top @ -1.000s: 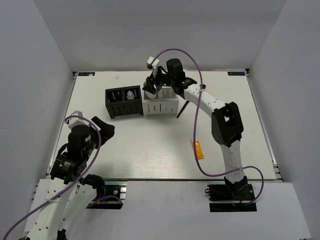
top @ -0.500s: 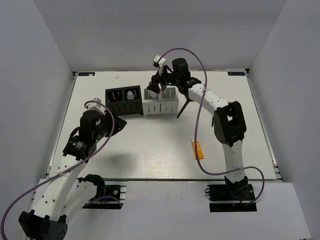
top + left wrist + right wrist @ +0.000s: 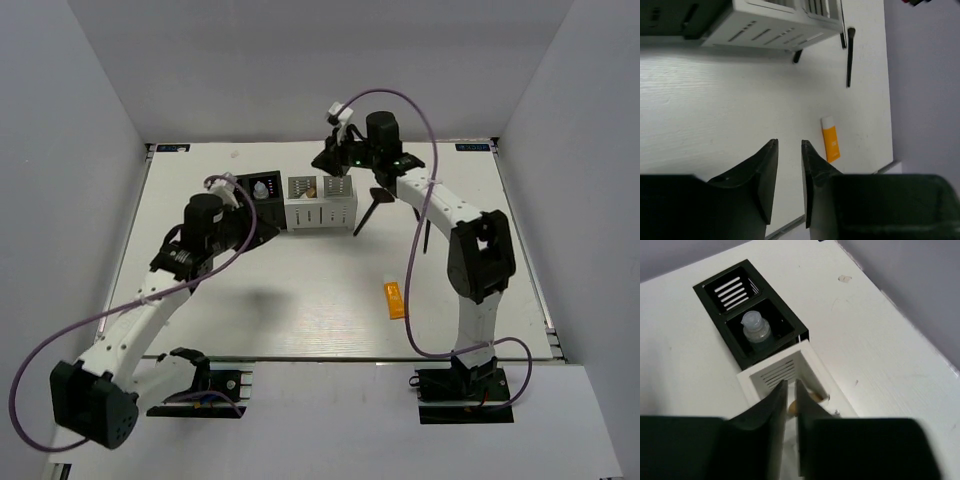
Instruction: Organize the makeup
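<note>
**Both grippers empty, orange tube loose on the right**

The left gripper (image 3: pixel 789 167) hangs well above bare table, its jaws a narrow slit apart with nothing between them. Ahead of it and to its left stands the black organizer (image 3: pixel 740 311), with the small clear bottle (image 3: pixel 756 330) upright in one compartment. The white organizer (image 3: pixel 771 376) butts against it, straight ahead of the left gripper.

The right gripper (image 3: pixel 791 392) hovers directly above the white organizer, fingers close together but not touching and clamping nothing. Below its tips a small tan item (image 3: pixel 810 397) sits in a compartment; I cannot tell what it is.

Past the white box, one black brush (image 3: pixel 365 214) leans on its end wall. A second brush (image 3: pixel 428 236) lies on the table beside the right arm.

The orange tube (image 3: pixel 830 145) lies flat to the right of the left gripper and slightly ahead. Its long axis runs parallel to those fingers, white cap at the far end, so the jaws would likely close across its width with little wrist turn. Neither gripper looks clearly nearer, though the tube lies on the right arm's half.
</note>
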